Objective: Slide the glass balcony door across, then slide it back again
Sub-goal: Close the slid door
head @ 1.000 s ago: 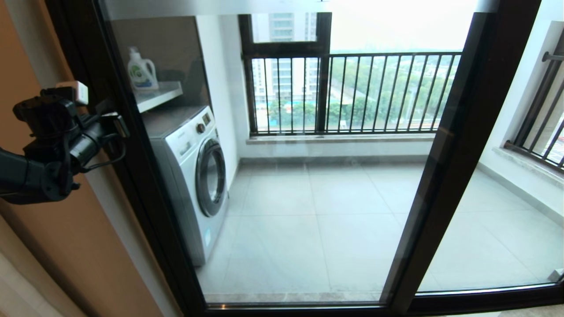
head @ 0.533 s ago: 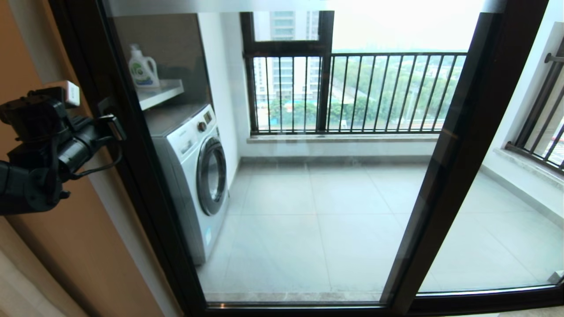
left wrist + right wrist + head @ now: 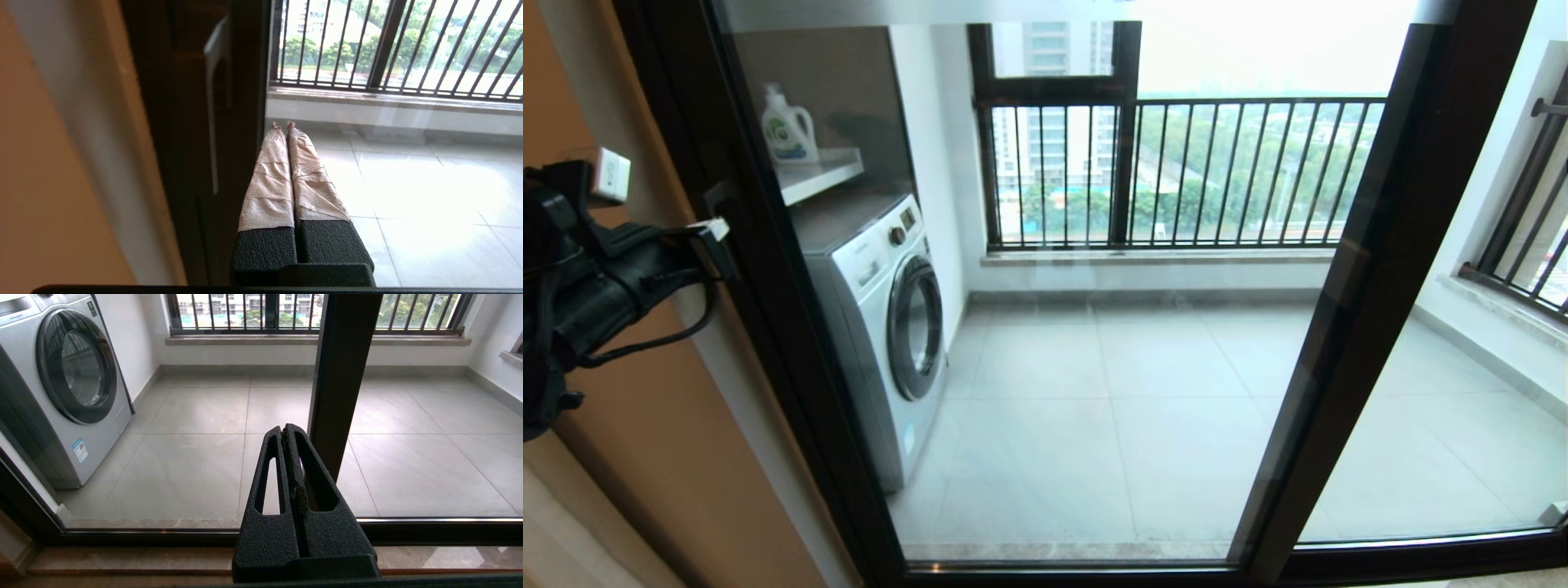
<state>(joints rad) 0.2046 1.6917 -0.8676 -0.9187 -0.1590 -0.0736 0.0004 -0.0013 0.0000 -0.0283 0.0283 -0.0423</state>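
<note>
Closed empty, the left gripper (image 3: 282,123) was moving just beside the handle (image 3: 213,102) of the glass balcony door (image 3: 1045,343). Fingertips should hook the handle squarely before pushing sideways. Right gripper (image 3: 286,430) was likewise pressed together, idle.

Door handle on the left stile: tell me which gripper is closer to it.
Left. The left gripper, shut, is right beside the handle of the glass balcony door. The right gripper, also shut, is held low near the middle stile, away from the handle.
</note>
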